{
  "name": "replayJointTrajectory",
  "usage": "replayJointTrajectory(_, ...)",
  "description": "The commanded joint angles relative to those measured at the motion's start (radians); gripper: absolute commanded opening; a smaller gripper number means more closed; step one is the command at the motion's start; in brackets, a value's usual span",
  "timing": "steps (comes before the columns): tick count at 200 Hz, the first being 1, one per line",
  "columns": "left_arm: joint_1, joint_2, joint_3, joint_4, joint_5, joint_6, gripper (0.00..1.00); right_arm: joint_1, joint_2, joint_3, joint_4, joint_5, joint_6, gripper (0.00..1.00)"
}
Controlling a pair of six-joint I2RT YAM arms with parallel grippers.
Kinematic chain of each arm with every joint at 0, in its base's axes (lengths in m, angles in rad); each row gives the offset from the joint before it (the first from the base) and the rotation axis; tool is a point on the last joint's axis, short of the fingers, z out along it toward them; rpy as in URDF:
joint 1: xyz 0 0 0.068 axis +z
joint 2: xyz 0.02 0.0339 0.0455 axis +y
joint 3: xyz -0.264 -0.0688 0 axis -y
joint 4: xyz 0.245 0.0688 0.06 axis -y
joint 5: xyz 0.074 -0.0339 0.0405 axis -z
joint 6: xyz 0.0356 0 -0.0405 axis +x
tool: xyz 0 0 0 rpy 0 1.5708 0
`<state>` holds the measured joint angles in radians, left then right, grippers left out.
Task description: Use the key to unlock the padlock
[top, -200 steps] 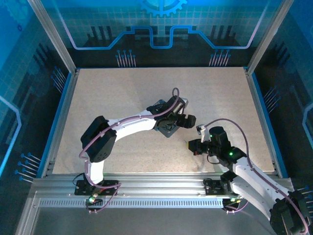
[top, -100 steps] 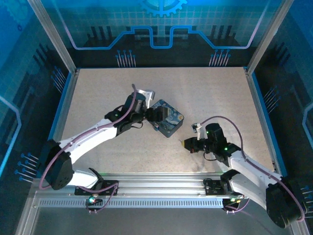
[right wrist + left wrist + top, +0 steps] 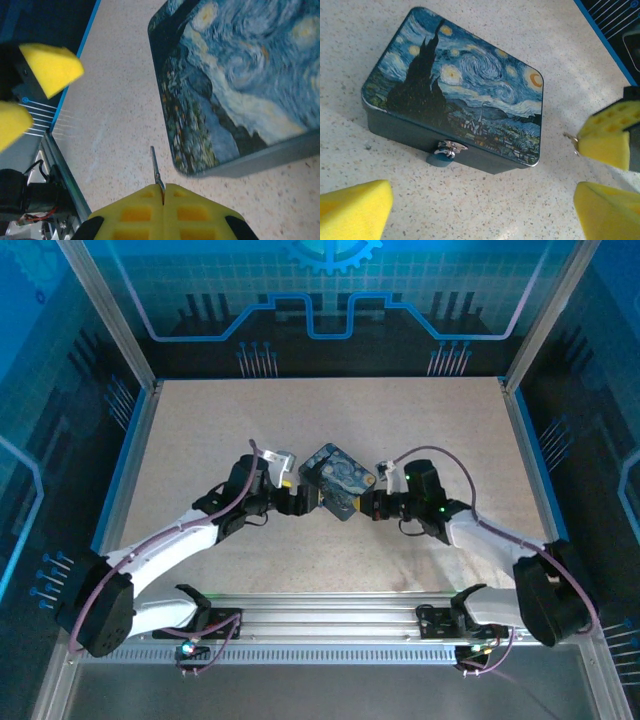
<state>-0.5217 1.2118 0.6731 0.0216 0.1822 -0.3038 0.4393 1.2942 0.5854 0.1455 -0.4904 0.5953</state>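
In the top view, the blue painted tin (image 3: 338,480) stands in the middle of the speckled desk (image 3: 200,430), turned with one corner toward the arms. The left arm (image 3: 180,540) reaches in from the lower left, and the left jaws end just beside the left side of the tin. The right arm (image 3: 480,535) comes from the lower right, and the right jaws end just beside the right side of the tin. The padlock and the key are too small to tell here.

In the left wrist view, the tin lies in the upper middle with its lid down. The padlock (image 3: 445,152) hangs on the front wall of the tin, just under the lid edge, a little left of the centre of the frame. Its silvery shackle sits at the clasp and its dark bluish body is below. The left jaws are released: their yellow pads (image 3: 352,210) stand wide apart in the two lower corners, with nothing between them.

In the right wrist view, the right jaws are clenched at the bottom middle, pressed together on the key (image 3: 156,172). It is a thin dark sliver rising from the seam, near the lower left corner of the tin.
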Motion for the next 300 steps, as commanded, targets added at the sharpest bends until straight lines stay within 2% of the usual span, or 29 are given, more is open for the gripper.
replayJointTrajectory(1, 0.013, 0.042, -0.027, 0.077, 0.061, 0.016, 0.88, -0.006, 0.076, 0.072, 0.057, -0.017, 0.024, 0.00)
replayJointTrajectory(16, 0.022, 0.087, -0.026, 0.090, 0.065, 0.020, 0.83, -0.004, 0.135, 0.117, 0.070, -0.022, 0.027, 0.00)
replayJointTrajectory(39, 0.051, 0.153, -0.030, 0.149, 0.097, 0.019, 0.81, 0.003, 0.220, 0.192, 0.048, -0.015, 0.013, 0.00)
replayJointTrajectory(111, 0.073, 0.290, -0.032, 0.291, 0.145, 0.050, 0.80, 0.011, 0.419, 0.324, 0.034, -0.007, 0.008, 0.00)
replayJointTrajectory(173, 0.075, 0.403, -0.040, 0.414, 0.182, 0.080, 0.70, 0.012, 0.462, 0.269, 0.052, 0.003, 0.011, 0.00)
replayJointTrajectory(300, 0.075, 0.557, -0.046, 0.551, 0.192, 0.104, 0.62, 0.013, 0.467, 0.252, 0.049, 0.013, 0.000, 0.00)
